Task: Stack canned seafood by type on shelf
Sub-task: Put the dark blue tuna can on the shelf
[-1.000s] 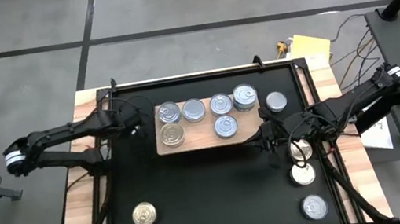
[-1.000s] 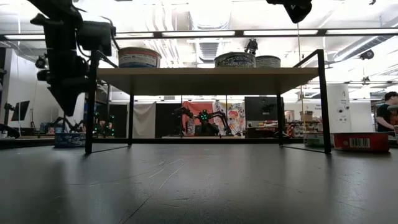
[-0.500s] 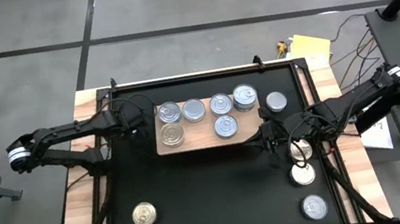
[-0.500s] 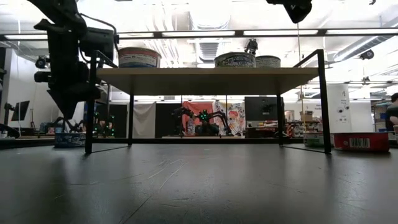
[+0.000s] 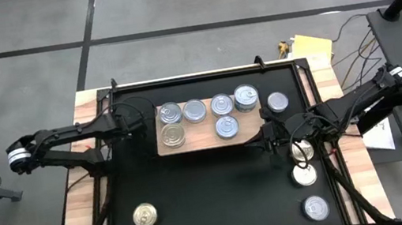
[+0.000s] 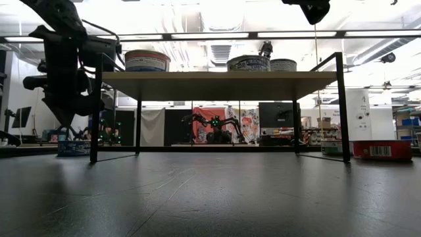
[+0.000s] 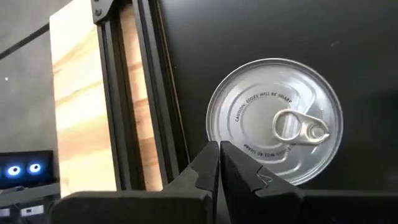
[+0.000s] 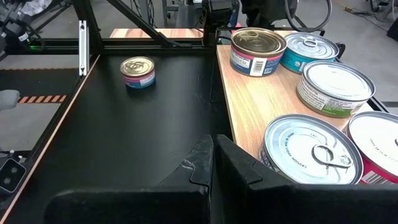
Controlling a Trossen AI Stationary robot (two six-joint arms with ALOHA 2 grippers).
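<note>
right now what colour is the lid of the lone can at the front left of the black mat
Gold, on the lone can; the high view shows it best.

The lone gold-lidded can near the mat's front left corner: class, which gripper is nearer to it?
Left. The left gripper sits beyond the gold-lidded can, off the shelf's left end; the right gripper is farther, across the mat by the shelf's right corner.

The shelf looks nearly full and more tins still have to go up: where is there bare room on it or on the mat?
On the shelf, bare wood remains along the near edge, between the gold-lidded tin and the lone front silver tin. The back row is crowded. The black mat is bare across its middle, between the loose gold tin and the tins at its right edge.
</note>
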